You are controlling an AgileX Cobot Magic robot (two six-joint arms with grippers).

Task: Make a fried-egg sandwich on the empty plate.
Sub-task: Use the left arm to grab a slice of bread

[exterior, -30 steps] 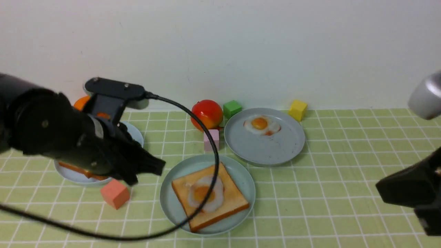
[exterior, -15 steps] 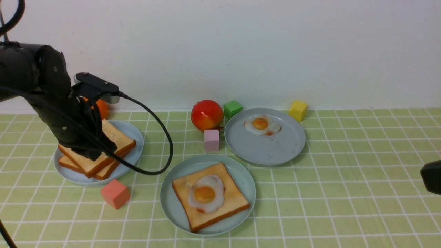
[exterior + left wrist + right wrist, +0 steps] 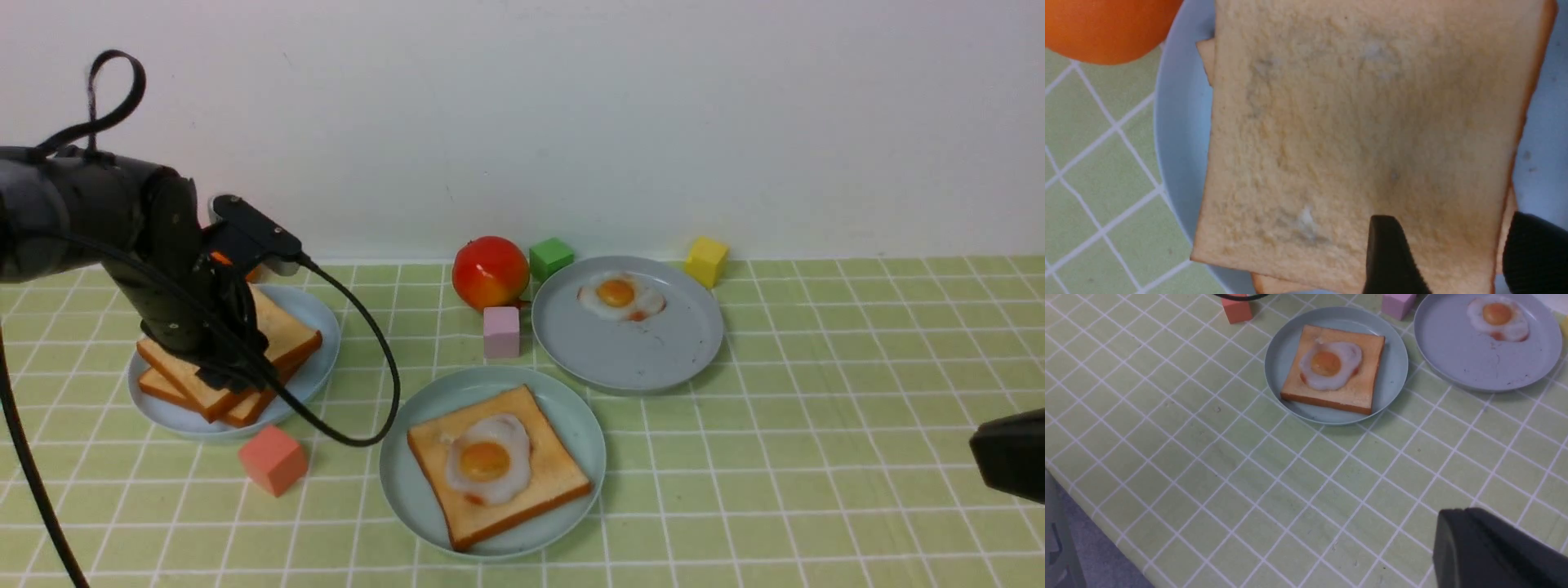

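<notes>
1. In the front view the left arm (image 3: 163, 278) leans over the toast stack (image 3: 290, 331) on the left blue-grey plate (image 3: 324, 367) and hides its own jaws.
2. Only the left wrist view shows the left jaws, which stand wide. One black finger (image 3: 1388, 253) is over the top slice (image 3: 1331, 122), the other is past its crust edge, and they grip nothing. An orange (image 3: 1106, 24) lies just beside that plate.
3. The pale blue-grey plate (image 3: 396, 482) sits front and centre on the desk (image 3: 816, 408). It holds one toast slice (image 3: 547, 474) with a fried egg (image 3: 487, 461) lying uncovered on top.
4. The right jaws show only as a dark block in the front and right wrist views, well apart from the plates. They are almost shut.
5. Only the front view shows the red fruit (image 3: 491, 272) and green cube (image 3: 550, 257).
</notes>
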